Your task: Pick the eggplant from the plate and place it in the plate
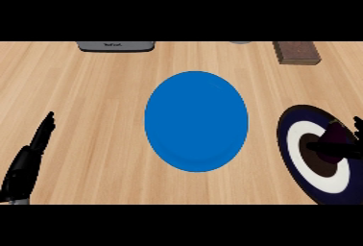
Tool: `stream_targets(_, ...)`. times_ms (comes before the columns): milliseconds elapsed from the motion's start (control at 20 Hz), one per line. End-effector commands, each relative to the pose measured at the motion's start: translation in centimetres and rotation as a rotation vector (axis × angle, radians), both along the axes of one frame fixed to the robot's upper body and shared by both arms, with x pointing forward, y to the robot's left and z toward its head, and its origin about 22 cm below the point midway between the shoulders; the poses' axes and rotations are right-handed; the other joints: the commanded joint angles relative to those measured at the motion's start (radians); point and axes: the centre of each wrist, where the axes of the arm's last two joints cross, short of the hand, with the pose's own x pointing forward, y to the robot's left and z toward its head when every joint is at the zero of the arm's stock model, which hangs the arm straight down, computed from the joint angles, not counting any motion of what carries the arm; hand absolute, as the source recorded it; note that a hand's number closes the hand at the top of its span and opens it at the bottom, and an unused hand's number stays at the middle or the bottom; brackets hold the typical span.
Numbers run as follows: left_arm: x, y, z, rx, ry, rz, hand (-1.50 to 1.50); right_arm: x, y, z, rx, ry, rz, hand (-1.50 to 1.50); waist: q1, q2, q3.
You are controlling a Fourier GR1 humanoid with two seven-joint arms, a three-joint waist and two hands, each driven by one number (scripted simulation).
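A dark purple eggplant (336,136) lies on the navy plate with a white ring (296,126) at the right edge. My right hand (339,152) comes in from the right edge and reaches to the eggplant still open, a black thumb across it and fingertips off to its right; much of the hand is cut off by the edge. A plain blue plate (196,121) sits in the middle of the counter with nothing on it. My left hand (32,153) rests open at the lower left, fingers straight and pointing up, well apart from both plates.
At the counter's far edge stand a grey appliance (115,46) at the left and a brown block (296,52) at the right. Bare wooden counter (92,105) lies between my left hand and the blue plate.
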Motion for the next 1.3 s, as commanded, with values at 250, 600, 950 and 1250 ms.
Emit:
stream_targets(250,0.1,-0.8,-1.7,0.012,0.003,0.006,0.00,0.7,-0.1,-1.9,0.003,-0.067,0.020,1.50,-0.001,0.000,0.000)
stream_targets(600,-0.4,-0.1,0.9,0.012,0.003,-0.008,0.00,0.6,-0.5,-2.9,-0.043,-0.074,0.028,1.50,0.000,0.000,0.000)
stream_targets(950,1.0,-1.2,0.3,-0.012,-0.012,-0.054,0.00,3.2,-1.2,1.1,-0.340,-0.067,0.469,1.50,0.049,0.012,0.002)
stream_targets(1250,1.9,-2.2,0.4,0.004,-0.017,-0.102,0.00,6.3,-0.9,7.2,-0.693,-0.113,0.956,1.50,0.104,0.029,0.003)
